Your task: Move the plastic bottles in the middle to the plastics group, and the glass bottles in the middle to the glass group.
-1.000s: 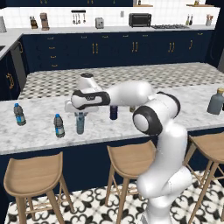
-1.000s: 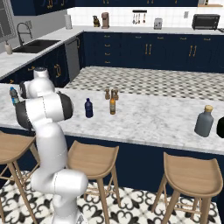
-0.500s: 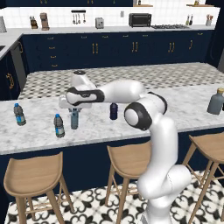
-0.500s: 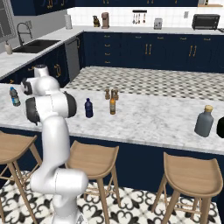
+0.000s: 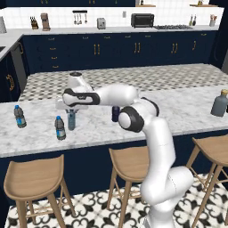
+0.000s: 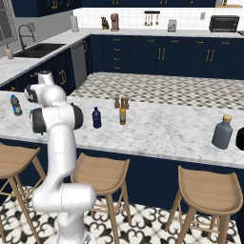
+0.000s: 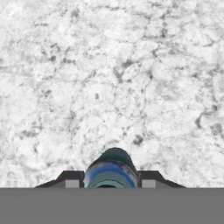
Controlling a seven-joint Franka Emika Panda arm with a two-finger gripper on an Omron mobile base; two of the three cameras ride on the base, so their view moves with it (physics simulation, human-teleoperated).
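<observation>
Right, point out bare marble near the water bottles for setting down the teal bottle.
Bare marble lies between the two water bottles, and between the held teal bottle and the navy bottle. It is tightest right beside the nearer water bottle.

Flat, even rendered light, bright all over, no glare. Soft faint shadows under the stools (image 5: 33,178) and on the marble counter (image 5: 187,111). All 3 views are low-res and soft; hand view's marble looks smeared.

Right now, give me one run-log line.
pincer: shut on teal bottle | beside: water bottles | waiting: navy bottle, amber bottle
</observation>
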